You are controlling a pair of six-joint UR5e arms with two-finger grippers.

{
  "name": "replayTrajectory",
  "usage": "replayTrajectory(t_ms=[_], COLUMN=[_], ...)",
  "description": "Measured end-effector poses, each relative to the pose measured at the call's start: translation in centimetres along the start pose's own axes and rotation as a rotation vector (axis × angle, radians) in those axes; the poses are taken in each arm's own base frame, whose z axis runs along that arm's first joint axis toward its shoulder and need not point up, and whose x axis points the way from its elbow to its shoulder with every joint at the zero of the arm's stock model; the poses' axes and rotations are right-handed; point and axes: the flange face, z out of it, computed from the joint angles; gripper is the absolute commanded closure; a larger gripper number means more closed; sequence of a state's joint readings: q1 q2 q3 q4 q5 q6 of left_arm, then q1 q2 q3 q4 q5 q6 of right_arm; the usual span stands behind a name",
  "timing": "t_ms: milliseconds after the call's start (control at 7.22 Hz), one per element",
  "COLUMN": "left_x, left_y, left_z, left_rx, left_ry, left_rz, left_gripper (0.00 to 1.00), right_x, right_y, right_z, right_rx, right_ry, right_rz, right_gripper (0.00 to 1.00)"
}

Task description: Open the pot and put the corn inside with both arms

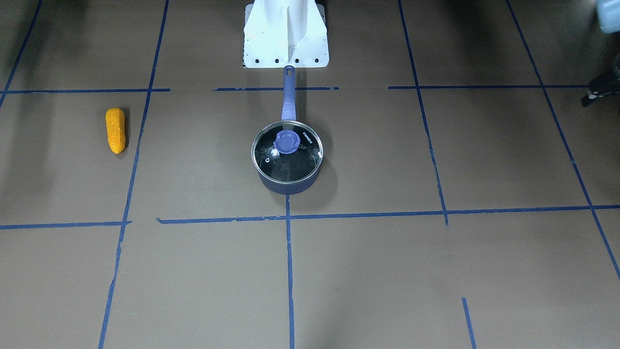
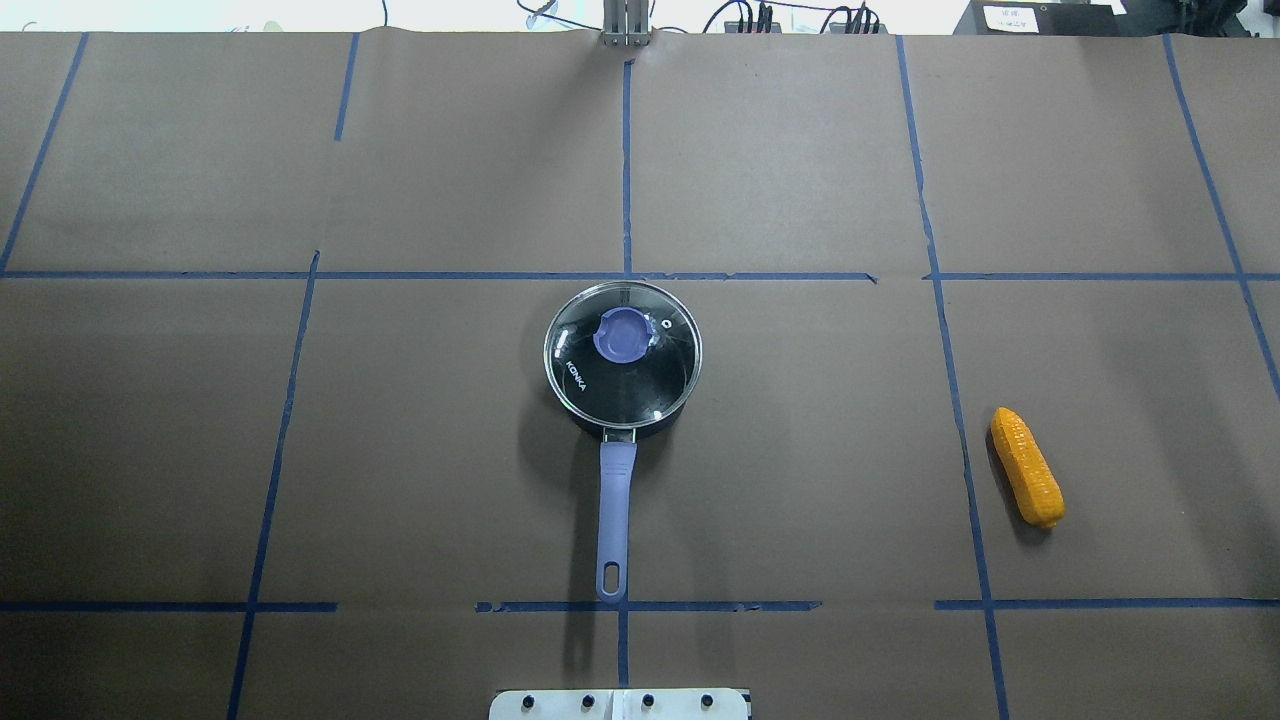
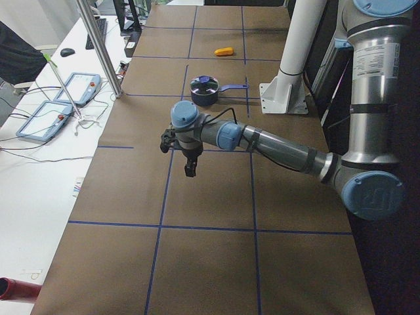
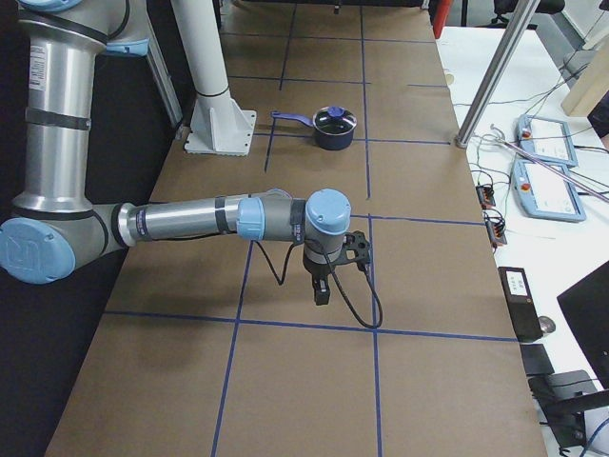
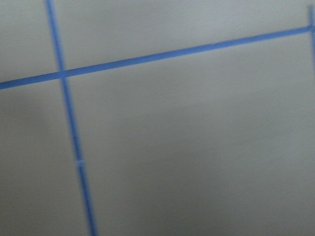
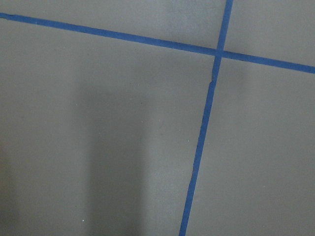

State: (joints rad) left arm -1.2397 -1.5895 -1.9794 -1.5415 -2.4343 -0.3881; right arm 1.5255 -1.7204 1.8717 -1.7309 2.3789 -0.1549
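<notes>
The pot [image 1: 287, 167] stands at the table's middle with its glass lid [image 1: 286, 157] on and its blue knob [image 1: 286, 142] up. Its long handle [image 1: 288, 94] points at the robot base. It also shows in the overhead view [image 2: 622, 400]. The corn [image 1: 116, 130] lies alone on the robot's right side, also in the overhead view [image 2: 1026, 467]. My left gripper [image 3: 190, 169] hangs over the table's left end, far from the pot. My right gripper [image 4: 322, 290] hangs over the right end. I cannot tell whether either is open or shut. Both wrist views show only paper and tape.
The white base stand [image 1: 286, 43] sits just behind the pot handle. Blue tape lines [image 2: 625, 150] grid the brown paper. A side table with control pendants [image 3: 49, 121] and a metal pole [image 3: 98, 46] runs along the far edge.
</notes>
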Motion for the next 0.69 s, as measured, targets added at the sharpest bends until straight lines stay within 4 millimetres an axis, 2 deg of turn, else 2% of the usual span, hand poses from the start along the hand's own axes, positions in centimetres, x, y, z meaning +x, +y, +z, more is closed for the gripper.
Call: replayTrajectory(t_ms=[138, 277, 554, 692], left_x=[7.7, 16.3, 32.7, 39.6], left_y=[-1.9, -2.9, -2.2, -2.3], left_z=[0.7, 2.4, 7.3, 9.1], left_rx=[0.014, 0.020, 0.015, 0.036], left_ry=[0.017, 0.032, 0.007, -0.024], left_rz=[-0.040, -0.078, -0.104, -0.110], left_gripper=[0.00, 0.00, 0.00, 0.00], right_x=[0.0, -0.1, -0.1, -0.2], right_y=[0.0, 0.0, 0.0, 0.0], right_z=[0.0, 0.0, 0.0, 0.0], right_rx=[0.000, 0.000, 0.001, 0.001], right_ry=[-0.003, -0.005, -0.010, -0.012], right_rz=[0.000, 0.000, 0.001, 0.001], right_gripper=[0.00, 0.00, 0.00, 0.00])
